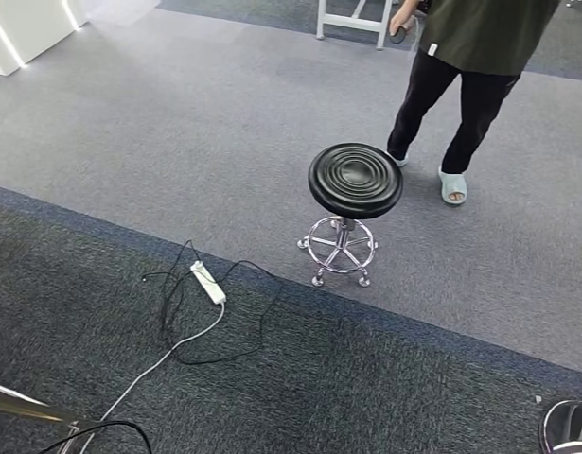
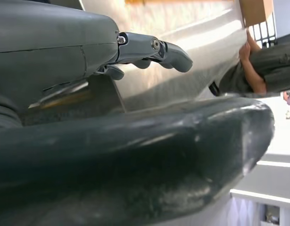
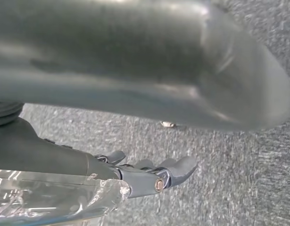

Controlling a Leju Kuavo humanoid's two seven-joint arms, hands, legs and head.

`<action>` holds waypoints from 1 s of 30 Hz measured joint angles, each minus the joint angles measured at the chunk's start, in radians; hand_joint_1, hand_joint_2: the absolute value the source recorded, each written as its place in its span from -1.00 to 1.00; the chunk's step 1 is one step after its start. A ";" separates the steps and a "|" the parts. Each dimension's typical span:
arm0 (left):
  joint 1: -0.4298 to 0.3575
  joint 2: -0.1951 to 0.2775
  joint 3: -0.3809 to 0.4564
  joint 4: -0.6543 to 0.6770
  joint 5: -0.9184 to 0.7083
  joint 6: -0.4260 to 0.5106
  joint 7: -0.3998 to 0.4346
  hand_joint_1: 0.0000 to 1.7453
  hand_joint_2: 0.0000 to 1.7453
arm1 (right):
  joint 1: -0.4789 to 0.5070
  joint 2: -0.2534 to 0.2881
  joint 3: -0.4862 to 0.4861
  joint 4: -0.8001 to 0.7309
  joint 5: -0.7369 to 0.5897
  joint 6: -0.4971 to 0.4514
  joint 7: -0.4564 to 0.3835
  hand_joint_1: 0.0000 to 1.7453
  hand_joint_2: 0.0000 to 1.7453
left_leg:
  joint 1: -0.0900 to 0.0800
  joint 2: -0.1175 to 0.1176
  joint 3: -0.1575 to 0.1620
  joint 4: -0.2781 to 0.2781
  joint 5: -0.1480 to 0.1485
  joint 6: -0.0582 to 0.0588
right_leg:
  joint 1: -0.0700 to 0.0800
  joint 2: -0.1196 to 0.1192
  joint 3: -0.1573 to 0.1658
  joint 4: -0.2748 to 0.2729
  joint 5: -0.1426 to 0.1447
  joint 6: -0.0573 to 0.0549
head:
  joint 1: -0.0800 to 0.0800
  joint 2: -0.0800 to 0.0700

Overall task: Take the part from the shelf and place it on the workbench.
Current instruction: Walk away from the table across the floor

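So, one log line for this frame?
phase: walking | ahead: stool, power strip, person | left hand: empty | right hand: empty | part: not held

Round black ribbed vinyl stool seat (image 1: 355, 178) on a chrome wheeled base (image 1: 339, 250); two-tone grey carpet floor (image 1: 167, 123); white plastic power strip (image 1: 207, 282) with black cables (image 1: 223, 355).

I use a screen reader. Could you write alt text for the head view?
A black round stool on a chrome wheeled base stands on grey carpet. A white power strip with tangled black cables lies to its left, and a person's legs show behind it.
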 joint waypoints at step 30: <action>-0.007 -0.033 0.009 0.028 -0.063 0.003 0.029 -1.00 -1.00 | 0.003 -0.003 -0.004 0.029 -0.004 -0.032 0.062 -1.00 -1.00 | -0.005 -0.003 -0.011 -0.002 0.013 0.004 | -0.001 0.006 -0.015 0.029 -0.018 0.001 | -0.001 0.000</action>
